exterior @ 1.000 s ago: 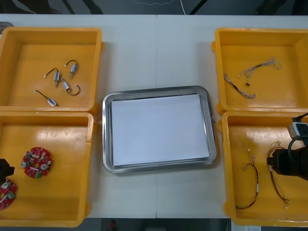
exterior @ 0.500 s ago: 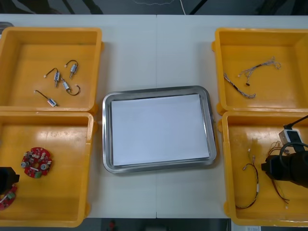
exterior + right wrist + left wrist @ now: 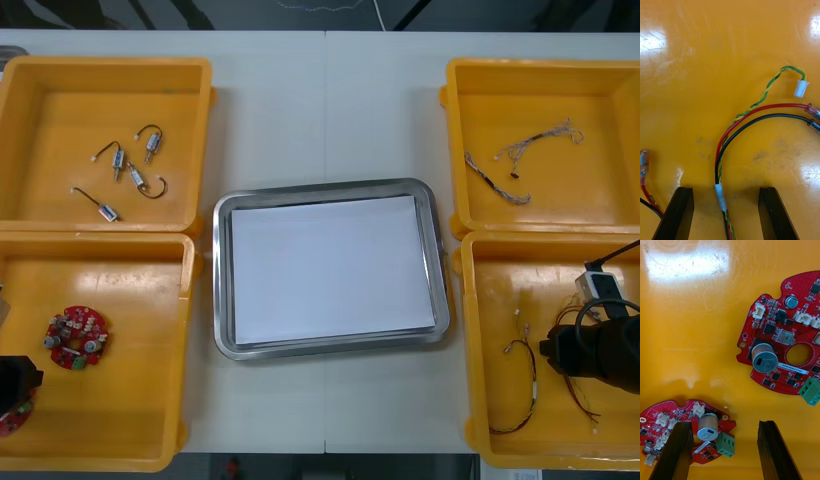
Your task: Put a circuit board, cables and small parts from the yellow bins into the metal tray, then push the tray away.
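Observation:
In the near left yellow bin [image 3: 120, 455] lie two round red circuit boards, one free [image 3: 75, 337] and one [image 3: 8, 418] partly under my left gripper [image 3: 18, 382]. In the left wrist view that gripper [image 3: 724, 423] is open just above the bin floor, and the nearer board [image 3: 685, 423] reaches from one finger [image 3: 675, 450] into the gap. The other board [image 3: 784, 348] lies beyond. My right gripper [image 3: 572, 350] is low in the near right bin [image 3: 480, 300]. Its fingers are open astride a red, black and green-yellow cable bundle [image 3: 748, 116].
The metal tray [image 3: 222, 290], white inside, sits at the table's middle between the bins. Small metal parts [image 3: 125, 170] lie in the far left bin [image 3: 205, 120]. Thin cables [image 3: 510, 165] lie in the far right bin [image 3: 450, 120]. A black cable [image 3: 525, 385] lies beside my right gripper.
My left gripper has slid toward the table's near edge, over the nearer board. My right gripper has shifted slightly toward the near edge and the cable bundle.

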You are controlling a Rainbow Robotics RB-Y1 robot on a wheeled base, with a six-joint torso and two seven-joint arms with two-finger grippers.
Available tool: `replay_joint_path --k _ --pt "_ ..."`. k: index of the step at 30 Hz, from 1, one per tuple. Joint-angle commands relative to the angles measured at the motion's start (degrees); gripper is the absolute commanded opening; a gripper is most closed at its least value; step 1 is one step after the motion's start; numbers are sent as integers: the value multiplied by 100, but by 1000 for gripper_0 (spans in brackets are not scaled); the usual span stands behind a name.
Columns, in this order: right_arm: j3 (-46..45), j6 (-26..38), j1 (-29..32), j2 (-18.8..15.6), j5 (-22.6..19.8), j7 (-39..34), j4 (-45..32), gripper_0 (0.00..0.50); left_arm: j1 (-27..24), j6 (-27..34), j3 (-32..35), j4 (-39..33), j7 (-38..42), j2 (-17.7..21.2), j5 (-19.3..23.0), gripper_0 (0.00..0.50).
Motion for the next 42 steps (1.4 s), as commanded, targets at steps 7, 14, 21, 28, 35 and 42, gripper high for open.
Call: replay_joint_path --k 7,14,21,28,35,42 --pt "229 -187 234 70 60 299 133 500 201 -503 -343 279 -616 210 -236 500" --pt "229 67 243 70 60 290 124 500 201 -547 -387 297 -660 210 -236 500" --pt "220 164 260 61 42 307 124 500 201 -547 -387 288 -713 210 -271 1" --pt "211 138 260 70 42 307 115 500 192 -547 -387 288 -748 210 -271 0" --pt "211 147 260 70 24 281 124 0 96 -451 -334 218 -731 254 -254 0" --pt "-70 472 252 61 -28 307 -333 0 -238 604 97 -327 -634 254 -96 0"
